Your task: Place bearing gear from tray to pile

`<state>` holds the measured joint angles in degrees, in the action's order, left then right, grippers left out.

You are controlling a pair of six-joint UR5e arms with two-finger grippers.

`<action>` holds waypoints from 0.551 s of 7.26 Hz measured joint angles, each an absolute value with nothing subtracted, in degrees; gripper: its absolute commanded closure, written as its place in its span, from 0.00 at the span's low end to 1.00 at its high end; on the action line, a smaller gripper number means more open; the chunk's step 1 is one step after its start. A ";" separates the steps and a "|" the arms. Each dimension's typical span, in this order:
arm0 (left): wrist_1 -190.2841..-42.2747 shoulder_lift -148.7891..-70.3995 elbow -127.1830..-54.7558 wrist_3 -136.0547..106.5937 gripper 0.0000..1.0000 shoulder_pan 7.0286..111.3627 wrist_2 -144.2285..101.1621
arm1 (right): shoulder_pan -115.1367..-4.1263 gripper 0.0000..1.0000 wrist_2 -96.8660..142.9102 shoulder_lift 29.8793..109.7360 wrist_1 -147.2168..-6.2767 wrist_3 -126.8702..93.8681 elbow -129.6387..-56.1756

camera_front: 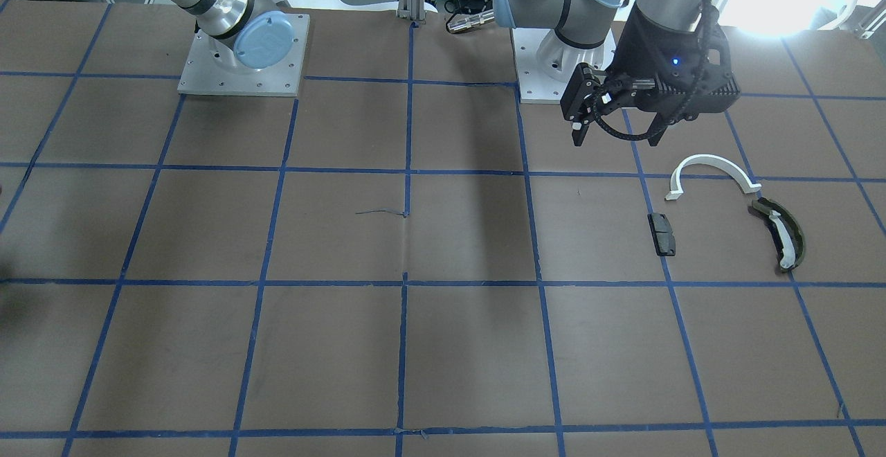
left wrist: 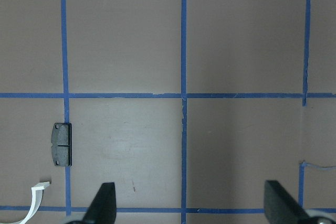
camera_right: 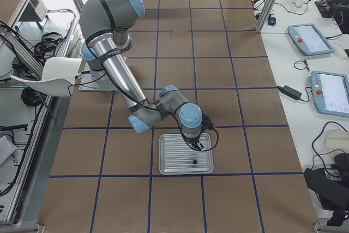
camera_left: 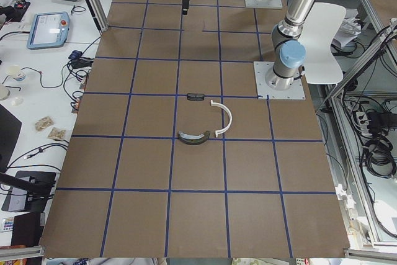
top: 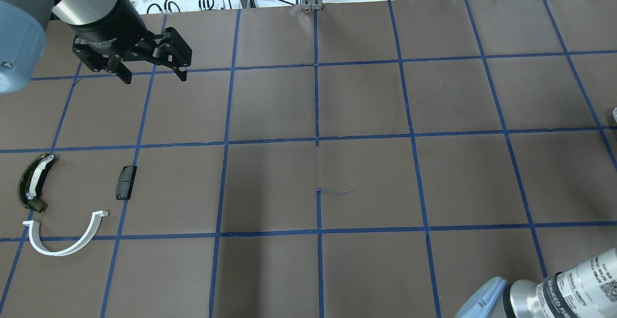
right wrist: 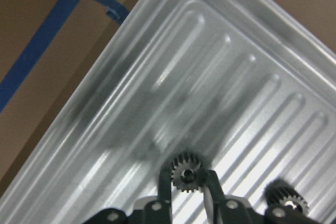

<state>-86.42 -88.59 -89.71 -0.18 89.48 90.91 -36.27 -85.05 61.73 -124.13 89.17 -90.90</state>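
The ribbed metal tray (camera_right: 173, 156) lies near the right arm's end of the table and fills the right wrist view (right wrist: 210, 72). My right gripper (right wrist: 186, 187) is over it (camera_right: 197, 143), its two fingers closed on a small dark bearing gear (right wrist: 185, 173). A second gear (right wrist: 284, 198) lies on the tray beside it. The pile lies at the other end: a white half-ring arc (top: 62, 248), an olive-dark curved piece (top: 31, 183) and a black block (top: 126, 182). My left gripper (top: 152, 70) hangs open and empty above the table near the pile.
The brown table has a grid of blue tape lines (top: 316, 137). The two arm bases (camera_front: 242, 55) stand on metal plates at the robot's edge. Cables and pendants (camera_left: 46, 29) lie on side benches off the table.
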 measured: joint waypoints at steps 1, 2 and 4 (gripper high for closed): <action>-86.43 -88.59 -89.72 -0.18 0.00 89.47 90.91 | -38.91 0.91 -84.14 65.59 -120.14 84.95 -91.02; -86.42 -88.60 -89.73 -0.18 0.00 89.48 90.92 | -43.12 0.91 -84.11 68.38 -116.55 79.79 -91.26; -86.40 -88.60 -89.68 -0.18 0.00 89.47 90.88 | -55.15 0.91 -85.62 70.26 -113.13 63.66 -92.27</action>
